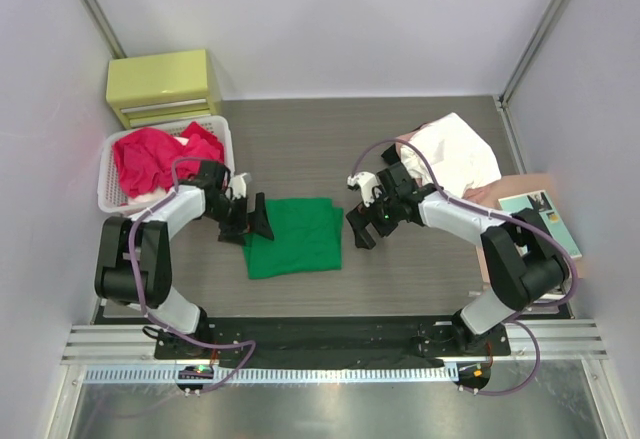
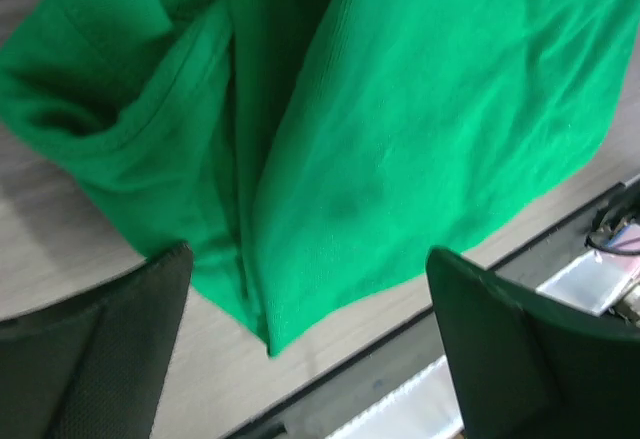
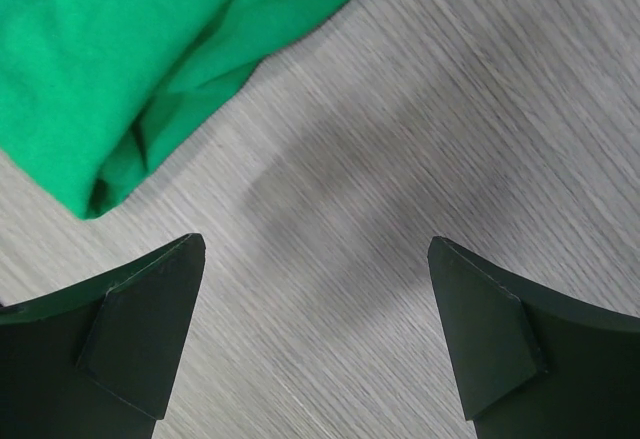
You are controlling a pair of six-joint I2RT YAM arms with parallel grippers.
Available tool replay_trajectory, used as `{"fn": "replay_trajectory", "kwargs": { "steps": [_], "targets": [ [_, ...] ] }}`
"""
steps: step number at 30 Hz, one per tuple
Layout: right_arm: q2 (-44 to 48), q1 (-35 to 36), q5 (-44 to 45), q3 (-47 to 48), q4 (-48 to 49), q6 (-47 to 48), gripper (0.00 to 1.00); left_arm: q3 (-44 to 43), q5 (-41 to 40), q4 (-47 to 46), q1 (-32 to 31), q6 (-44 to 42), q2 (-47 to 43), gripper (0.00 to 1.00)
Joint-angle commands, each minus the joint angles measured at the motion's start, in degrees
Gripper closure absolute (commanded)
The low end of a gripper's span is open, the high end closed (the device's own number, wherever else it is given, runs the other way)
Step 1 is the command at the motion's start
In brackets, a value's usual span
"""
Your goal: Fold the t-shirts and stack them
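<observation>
On the middle of the grey wood-grain worktop (image 1: 400,269) lies the bright green cloth t-shirt (image 1: 295,237), folded to a rough square. Top view gives what the wrist cams cannot: left fingers (image 1: 256,219) over the shirt's left edge, right fingers (image 1: 362,229) just beside its right edge, both pairs spread wide & holding nothing.

Left wrist cam shows detail: overlapping green layers (image 2: 400,139) w/ a hemmed sleeve at upper left, and one folded corner between the fingers (image 2: 90,359). Right wrist cam sees only a shirt corner (image 3: 100,59); bare worktop (image 3: 400,159) w/ a shadow is between its fingers (image 3: 140,329).

Around:
- **Far left:** white slatted plastic basket (image 1: 200,121) w/ red shirts (image 1: 150,154), its near side partly hidden by the left arm.
- **Behind the basket:** yellow-green drawer box (image 1: 165,84).
- **Far right:** white shirt (image 1: 455,154) over a pale pink one (image 1: 490,191), next to a teal-covered book (image 1: 540,217).
</observation>
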State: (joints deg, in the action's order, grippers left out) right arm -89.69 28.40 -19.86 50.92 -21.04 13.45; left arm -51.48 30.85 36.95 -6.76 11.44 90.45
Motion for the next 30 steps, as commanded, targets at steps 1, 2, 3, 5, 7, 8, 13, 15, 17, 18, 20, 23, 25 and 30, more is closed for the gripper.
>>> {"fn": "replay_trajectory", "kwargs": {
  "steps": [1,2,3,5,7,8,13,15,17,18,20,23,25,30],
  "targets": [
    [-0.57,-0.1,3.5,1.2,2.58,-0.62,0.0,0.07,-3.6,-0.39,0.17,2.27,-1.77,0.0],
    [-1.62,-0.19,3.42,1.38,2.67,-0.53,0.0,-0.11,-4.48,-0.3,0.26,2.27,-2.73,0.0],
    [-2.06,-0.1,3.51,1.47,2.67,-0.62,0.0,-0.11,-5.27,-0.39,0.26,2.36,-3.18,0.0],
    [-3.2,-0.1,2.29,2.17,3.19,-0.88,0.0,-0.28,-5.28,-0.39,0.26,2.01,-3.53,0.0],
    [-3.3,-0.1,-2.79,2.87,3.02,-0.97,0.0,-0.72,-3.35,-0.12,0.26,0.78,-3.97,0.0],
    [-3.21,-0.19,-4.91,3.4,2.93,-0.8,0.0,-0.72,-2.3,-0.04,0.26,0.51,-3.8,0.0],
    [-5.93,-0.1,-8.45,6.56,2.05,-1.59,0.0,-2.39,0.01,2.67,0.26,-1.33,-0.99,0.0],
    [-5.67,-0.1,-8.0,6.21,2.31,-1.24,0.0,-3.62,-4.81,3.57,0.26,-1.51,-1.94,0.0],
    [-4.88,-0.19,-7.74,5.34,2.58,-0.89,0.0,-3.36,-7.56,3.66,0.17,-1.42,-4.84,0.0],
    [-4.97,-0.19,-7.65,5.25,2.58,-0.71,0.0,-2.49,-7.47,3.31,0.17,-1.07,-5.63,0.0],
    [-5.32,-0.1,-7.65,5.07,2.49,-0.62,0.0,-1.96,-8.08,2.61,0.26,-0.46,-6.95,0.0],
    [-5.76,-0.1,-7.65,5.07,2.67,-0.71,0.0,-1.78,-9.13,2.25,0.26,-0.02,-7.14,0.0],
    [-5.85,-0.1,-7.22,5.51,3.02,-0.88,0.0,-2.48,-10.63,2.25,0.26,0.16,-5.91,0.0],
    [-7.25,-0.1,-7.38,7.09,3.46,-1.76,0.0,-5.2,-13.01,3.13,0.17,0.42,1.81,0.0]
  ]
}}
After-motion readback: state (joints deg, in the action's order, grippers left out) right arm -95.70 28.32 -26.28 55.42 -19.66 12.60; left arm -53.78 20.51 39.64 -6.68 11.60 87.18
